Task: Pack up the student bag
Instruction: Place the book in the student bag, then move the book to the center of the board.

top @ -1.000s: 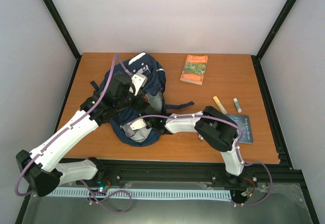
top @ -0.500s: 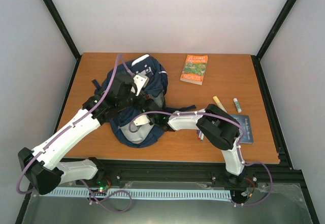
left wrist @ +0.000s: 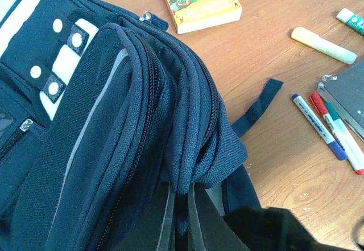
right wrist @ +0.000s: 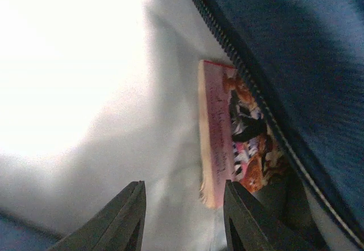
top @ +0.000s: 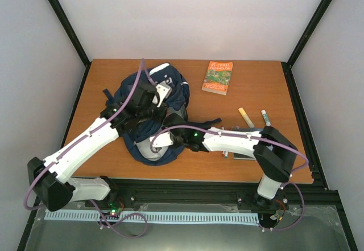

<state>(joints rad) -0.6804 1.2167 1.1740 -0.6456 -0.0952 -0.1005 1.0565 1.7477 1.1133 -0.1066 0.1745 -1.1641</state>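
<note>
Higher in the open mouth of the student bag [top: 177, 94] than a second ago, the right pincer [right wrist: 182, 217] now stands with its jaws parted to a moderate gap and nothing between them. They have widened over the last second. Just past the fingertips a small pink-covered book [right wrist: 227, 143] lies against the pale lining, half tucked under the zipped navy edge. It looks released rather than held, so one item appears to be packed. The left pincer [left wrist: 180, 205] stays clamped tight on a bunched fold of the bag's rim and has shifted a little toward the right, holding the opening up. The bag itself lies on the left half of the worktop [top: 284, 91], near the left edge, slumped toward the near side. To its right an orange book [top: 218, 77], a yellow highlighter [left wrist: 323, 45] and several pens [left wrist: 327, 127] lie outside it, so much of the packing seems left. The next call is probably to draw the right pincer out without snagging the lining or dragging the book back.
</note>
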